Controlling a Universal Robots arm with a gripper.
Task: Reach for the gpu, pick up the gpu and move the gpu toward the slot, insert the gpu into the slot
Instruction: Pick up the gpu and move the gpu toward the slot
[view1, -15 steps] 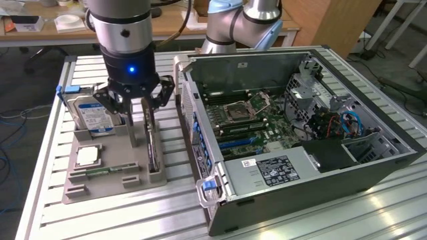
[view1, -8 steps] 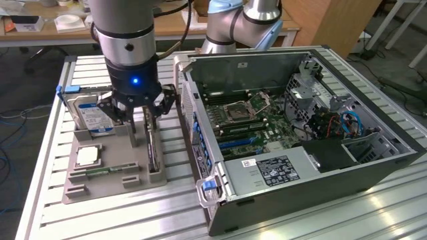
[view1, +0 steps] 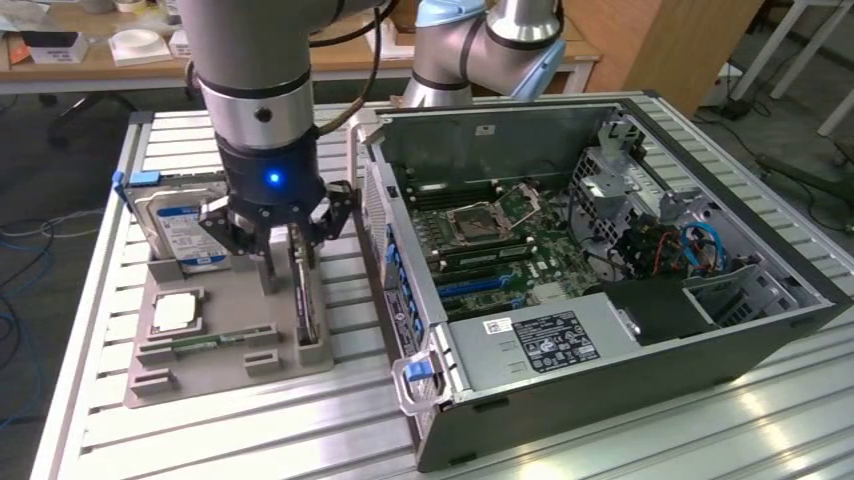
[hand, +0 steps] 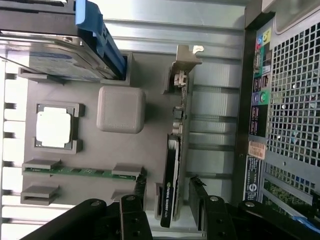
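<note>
On the grey plastic tray (view1: 234, 300), at the exterior view's left of the one open metal computer case (view1: 601, 330), you see one thin flat gpu (view1: 307, 300) standing on edge, one silver hard drive (view1: 180, 225), one square processor (view1: 178, 312) and one green memory stick (view1: 200, 343). Your gripper (view1: 291, 262) holds its two black fingers apart, one on each side of the gpu.

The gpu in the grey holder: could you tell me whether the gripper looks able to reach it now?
Probably yes: the open gripper hangs right over the gpu, its jaws either side of the upright card, with nothing blocking.
</note>
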